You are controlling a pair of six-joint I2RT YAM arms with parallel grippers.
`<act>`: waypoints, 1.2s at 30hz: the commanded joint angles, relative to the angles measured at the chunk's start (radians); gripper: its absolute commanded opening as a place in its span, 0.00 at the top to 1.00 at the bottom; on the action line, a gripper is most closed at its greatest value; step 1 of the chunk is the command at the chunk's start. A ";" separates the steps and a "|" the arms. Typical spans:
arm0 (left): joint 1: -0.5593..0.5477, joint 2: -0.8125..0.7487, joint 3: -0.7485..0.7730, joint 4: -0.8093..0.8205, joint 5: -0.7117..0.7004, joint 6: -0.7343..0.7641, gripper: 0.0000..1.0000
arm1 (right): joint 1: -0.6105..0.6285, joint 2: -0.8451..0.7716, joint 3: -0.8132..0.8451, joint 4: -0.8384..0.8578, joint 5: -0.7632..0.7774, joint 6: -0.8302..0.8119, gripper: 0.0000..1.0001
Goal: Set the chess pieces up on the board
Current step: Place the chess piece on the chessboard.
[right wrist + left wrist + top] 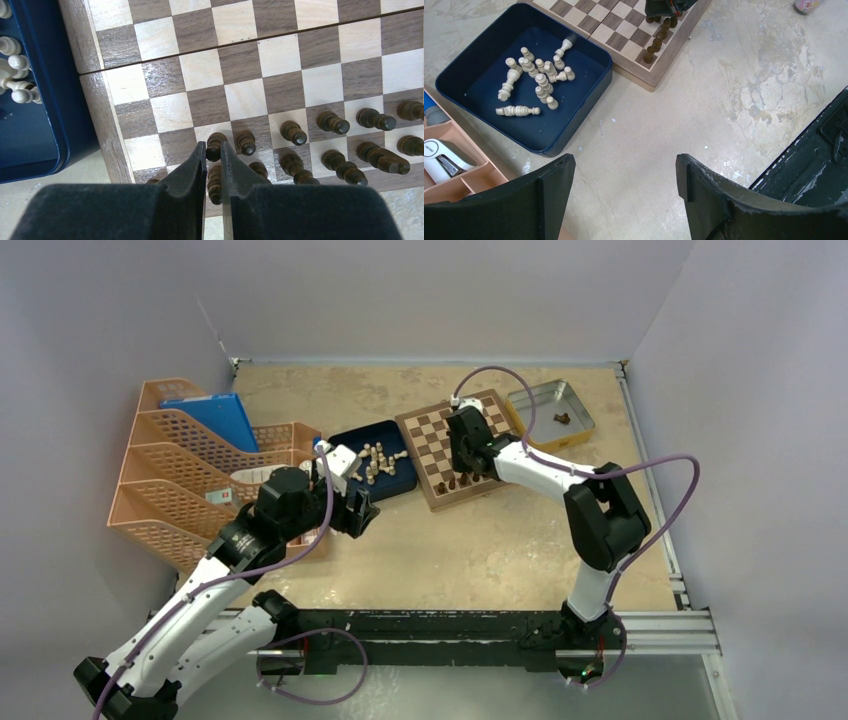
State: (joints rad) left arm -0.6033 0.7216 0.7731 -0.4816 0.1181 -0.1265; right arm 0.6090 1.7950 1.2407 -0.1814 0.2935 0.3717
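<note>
The chessboard (430, 430) lies mid-table and fills the right wrist view (240, 55). Several dark brown chess pieces (335, 122) stand in two rows along its near edge. They also show in the left wrist view (656, 42). My right gripper (213, 150) is over the left end of those rows. Its jaws are nearly together around a dark piece (215, 182), and a dark pawn (215, 142) sits at its tips. My left gripper (624, 167) is open and empty, high over bare table in front of the dark blue tray (574, 135). Several cream pieces (539, 75) lie in that tray.
A silver tin (530, 395) holding a few dark bits stands right of the board. Orange file racks (170, 480) with a blue folder (210, 420) line the left side. A white stapler (444, 157) lies in an orange compartment beside the tray.
</note>
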 commanded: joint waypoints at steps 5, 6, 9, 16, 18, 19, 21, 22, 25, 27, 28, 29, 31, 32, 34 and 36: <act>0.000 0.007 0.006 0.026 -0.009 0.016 0.26 | -0.004 0.012 0.026 -0.007 -0.006 -0.023 0.85; -0.001 0.009 0.006 0.027 -0.009 0.016 0.26 | -0.004 0.012 0.026 -0.007 -0.008 -0.024 0.85; 0.000 0.013 0.006 0.027 -0.008 0.016 0.26 | -0.004 0.018 0.027 -0.007 -0.025 -0.027 0.85; -0.001 0.023 0.008 0.029 -0.003 0.016 0.26 | -0.004 0.018 0.022 -0.011 -0.036 -0.033 0.85; -0.001 0.025 0.009 0.028 -0.003 0.016 0.26 | -0.005 0.019 0.024 -0.014 -0.035 -0.035 0.85; -0.001 0.025 0.012 0.026 -0.003 0.016 0.26 | -0.005 0.021 0.026 -0.016 -0.036 -0.036 0.85; -0.001 0.024 0.009 0.024 -0.004 0.015 0.26 | -0.004 0.025 0.028 -0.019 -0.035 -0.036 0.84; -0.001 0.023 0.009 0.024 -0.005 0.013 0.26 | -0.005 0.025 0.028 -0.017 -0.039 -0.036 0.84; -0.001 0.017 0.009 0.022 -0.009 0.012 0.26 | -0.004 0.027 0.026 -0.018 -0.033 -0.036 0.82; 0.000 0.016 0.009 0.023 -0.009 0.011 0.26 | -0.005 0.028 0.028 -0.019 -0.035 -0.039 0.81; -0.001 0.016 0.009 0.023 -0.009 0.011 0.26 | -0.005 0.028 0.028 -0.021 -0.036 -0.039 0.81; 0.000 0.016 0.009 0.023 -0.009 0.011 0.26 | -0.005 0.029 0.028 -0.020 -0.039 -0.040 0.81; -0.002 0.016 0.009 0.023 -0.009 0.011 0.26 | -0.005 0.028 0.030 -0.018 -0.046 -0.041 0.80; -0.002 0.017 0.009 0.021 -0.008 0.010 0.26 | -0.004 0.029 0.031 -0.017 -0.051 -0.040 0.80; -0.001 0.019 0.009 0.020 -0.008 0.008 0.26 | -0.005 0.028 0.029 -0.017 -0.056 -0.040 0.80; -0.001 0.018 0.008 0.020 -0.008 0.008 0.26 | -0.005 0.030 0.027 -0.016 -0.057 -0.040 0.80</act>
State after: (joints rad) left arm -0.6037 0.7498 0.7731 -0.4873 0.1181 -0.1200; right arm 0.6083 1.8133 1.2407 -0.1967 0.2466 0.3454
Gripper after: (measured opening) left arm 0.739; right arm 0.201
